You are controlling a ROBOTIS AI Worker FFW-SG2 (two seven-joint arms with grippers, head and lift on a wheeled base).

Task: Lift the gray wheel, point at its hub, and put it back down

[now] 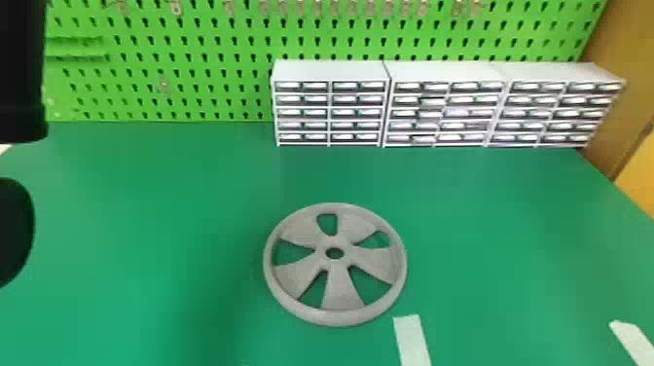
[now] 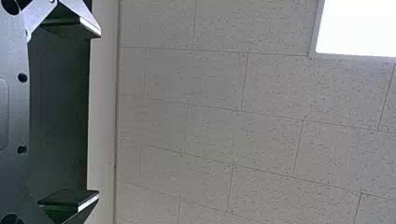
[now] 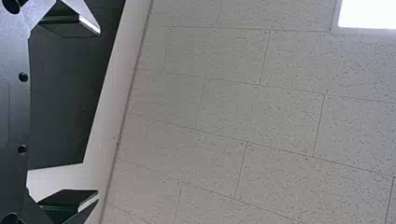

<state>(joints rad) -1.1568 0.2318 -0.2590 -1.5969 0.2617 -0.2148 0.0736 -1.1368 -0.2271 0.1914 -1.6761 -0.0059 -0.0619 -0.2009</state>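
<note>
The gray wheel [image 1: 342, 292] lies flat on the green counter [image 1: 486, 219]; the left end effector [image 2: 97, 113] and right end effector [image 3: 97, 113] both stand wide, seemingly facing the ceiling [image 2: 210, 130].

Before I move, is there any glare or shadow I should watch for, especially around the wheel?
Head view: a broad, soft shadow darkens the green tabletop to the left of the gray wheel, with no harsh glare on the wheel itself. Left wrist view: a ceiling light is washed out to white; right wrist view: likewise a burnt-out light patch.
</note>
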